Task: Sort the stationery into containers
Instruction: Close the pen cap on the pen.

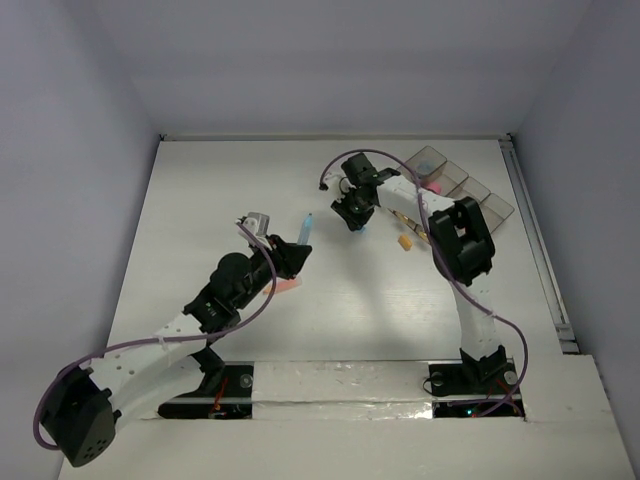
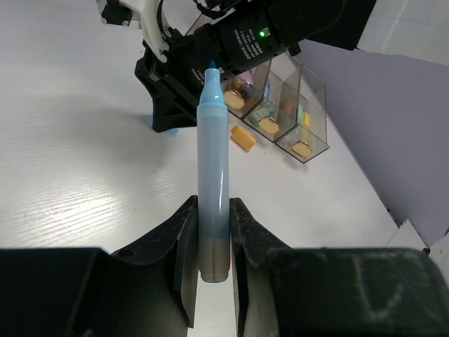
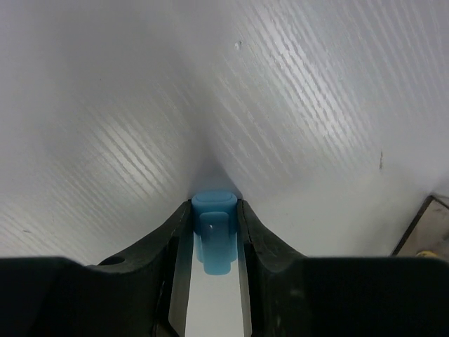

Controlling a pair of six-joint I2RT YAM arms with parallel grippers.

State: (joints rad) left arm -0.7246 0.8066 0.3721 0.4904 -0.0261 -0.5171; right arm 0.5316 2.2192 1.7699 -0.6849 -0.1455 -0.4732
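Note:
My left gripper [image 2: 214, 242] is shut on a pale blue marker [image 2: 212, 175] with its cap off; the marker sticks out forward, tip [image 1: 308, 217] away from me, above the table. My right gripper [image 3: 215, 235] is shut on a blue marker cap [image 3: 215, 235], held down at the table surface near the middle back [image 1: 355, 215]. The smoky divided tray [image 1: 465, 185] stands at the back right; its compartments [image 2: 280, 105] hold pink, green and yellow items and round tubs. A small orange piece [image 1: 405, 242] lies on the table near the tray. A pink item [image 1: 288, 286] lies under my left arm.
The tray's front edge with its gold labels shows beside the right arm. The table's back edge meets the wall [image 1: 330, 137], and a rail [image 1: 535, 240] runs along the right edge.

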